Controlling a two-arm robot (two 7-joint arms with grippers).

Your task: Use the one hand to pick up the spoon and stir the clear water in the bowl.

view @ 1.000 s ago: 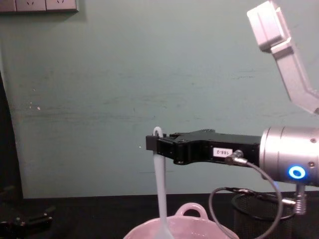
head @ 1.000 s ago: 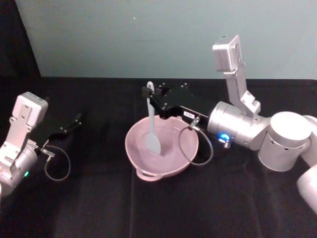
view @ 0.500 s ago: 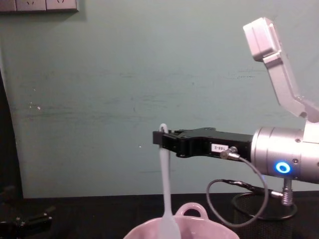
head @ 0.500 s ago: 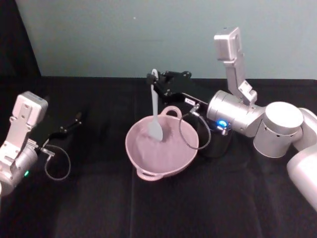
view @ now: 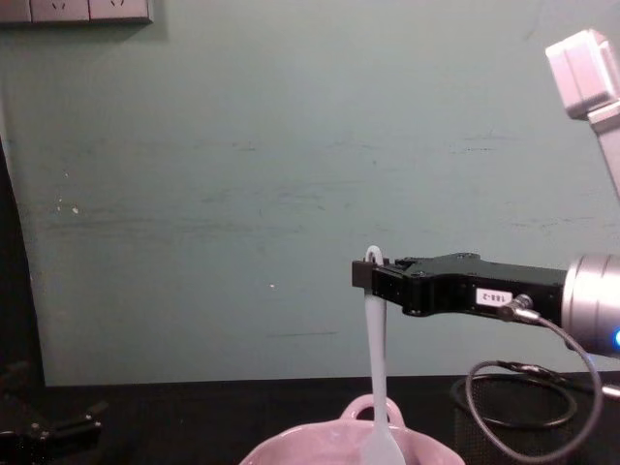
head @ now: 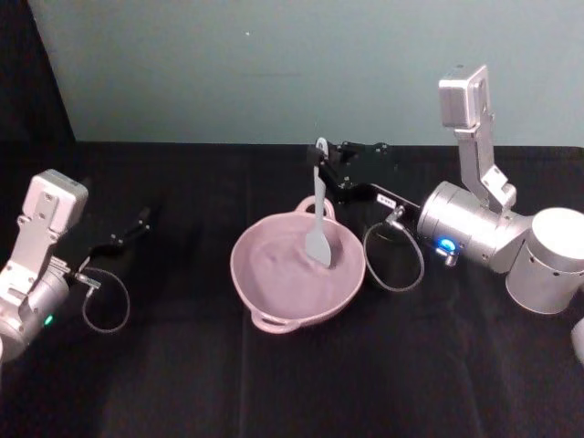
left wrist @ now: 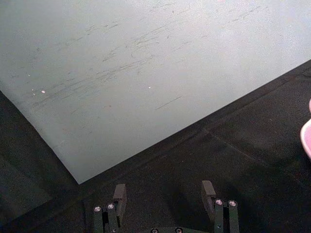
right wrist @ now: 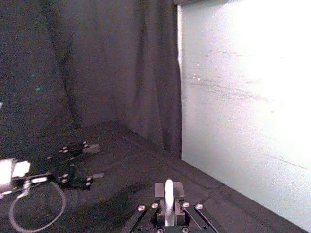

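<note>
While the right gripper (head: 321, 162) is clamped on the handle top of the spoon (head: 317, 219), the blade hangs upright inside the pink bowl (head: 242, 278), toward its right side. The left gripper (head: 140, 221) sits parked at far left above the black surface (head: 182, 383), fingers apart.

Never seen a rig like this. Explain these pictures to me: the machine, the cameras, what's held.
This is a two-armed robot at a black cloth-covered table. One picture looks down from its head, one across from its chest, two from cameras on its wrists. The right arm's black two-finger gripper is shut on the top of a white plastic spoon, which hangs upright with its blade in the pale pink round bowl. Water can't be made out. The left gripper sits open at the table's left, holding nothing.
</note>
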